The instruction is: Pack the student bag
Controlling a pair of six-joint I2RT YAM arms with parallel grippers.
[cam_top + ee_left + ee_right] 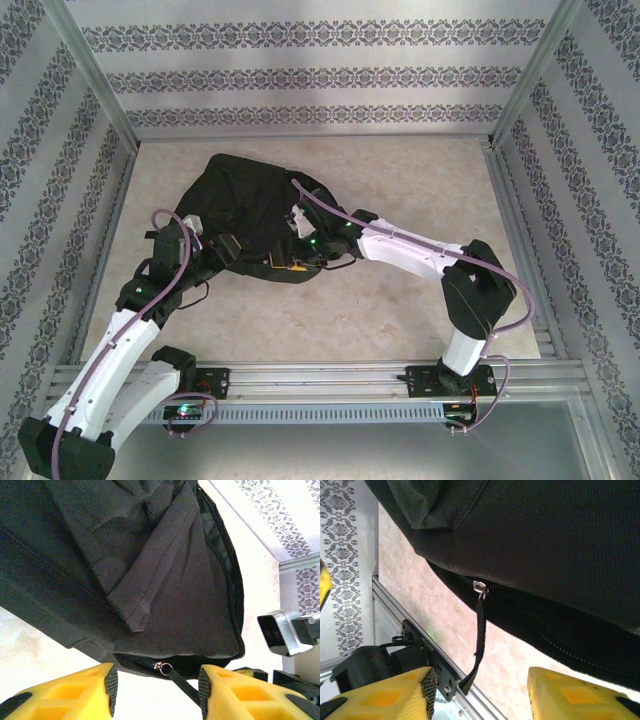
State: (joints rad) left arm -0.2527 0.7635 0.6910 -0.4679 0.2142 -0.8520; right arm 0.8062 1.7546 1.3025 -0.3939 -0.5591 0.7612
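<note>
Top view: bag (250,195) lies on the table (430,170). There is open floor right of the bag and beyond it. Left gripper (232,250) and right gripper (298,260) both crowd the bag's near edge.

Left wrist: left gripper (156,680) has its jaws apart and holds nothing. The zipper pull (162,667) at the bag's hem sits just ahead of the gap. Part of the right gripper shows right of the bag.

Right wrist: right gripper (479,685) has its jaws apart, empty. A pull strap (479,630) hangs from the bag between them, near 1 finger (395,695). The rail (445,675) runs below the bag.
</note>
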